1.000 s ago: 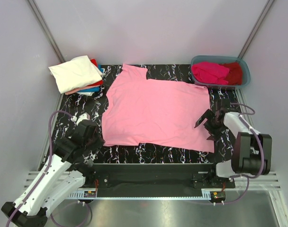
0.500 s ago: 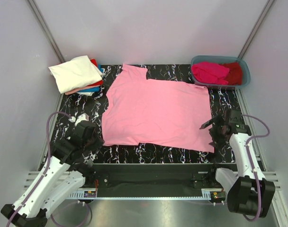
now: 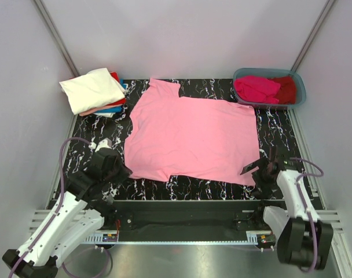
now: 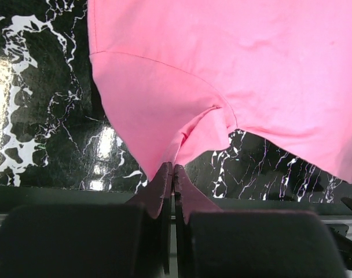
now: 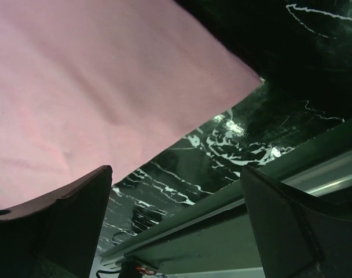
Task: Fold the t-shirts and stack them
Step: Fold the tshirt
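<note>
At the far left, the folded stack (image 3: 94,91) lay as before. The left gripper (image 4: 173,174) stayed closed, pinching the near-left sleeve of the light pink t-shirt (image 3: 190,139), which was spread flat on the table (image 3: 280,124). The right gripper (image 5: 176,174), its 2 jaws fully apart and empty, had moved nearer, beside the shirt's near-right corner.
</note>
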You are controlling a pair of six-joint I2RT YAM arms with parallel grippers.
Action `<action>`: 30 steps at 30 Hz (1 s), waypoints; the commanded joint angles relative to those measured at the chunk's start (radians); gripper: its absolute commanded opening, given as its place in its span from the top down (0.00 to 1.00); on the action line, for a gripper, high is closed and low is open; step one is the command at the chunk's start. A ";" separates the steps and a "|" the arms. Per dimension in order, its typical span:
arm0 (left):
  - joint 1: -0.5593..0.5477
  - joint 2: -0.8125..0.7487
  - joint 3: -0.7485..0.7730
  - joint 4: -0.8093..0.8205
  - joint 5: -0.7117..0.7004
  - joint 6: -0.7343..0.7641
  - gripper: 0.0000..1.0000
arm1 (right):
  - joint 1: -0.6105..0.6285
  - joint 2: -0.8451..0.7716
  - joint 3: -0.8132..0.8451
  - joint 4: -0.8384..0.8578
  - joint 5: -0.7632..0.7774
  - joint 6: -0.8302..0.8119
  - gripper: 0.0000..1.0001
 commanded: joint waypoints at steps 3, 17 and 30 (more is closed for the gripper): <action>-0.001 -0.019 0.000 0.072 0.025 0.013 0.98 | 0.009 0.150 -0.010 0.100 0.045 0.012 0.00; -0.001 -0.012 -0.004 0.092 0.023 0.030 0.97 | 0.008 0.369 0.088 0.195 0.222 -0.020 0.59; -0.001 -0.002 0.006 0.063 0.011 0.026 0.97 | 0.008 0.349 0.067 0.236 0.170 -0.047 1.00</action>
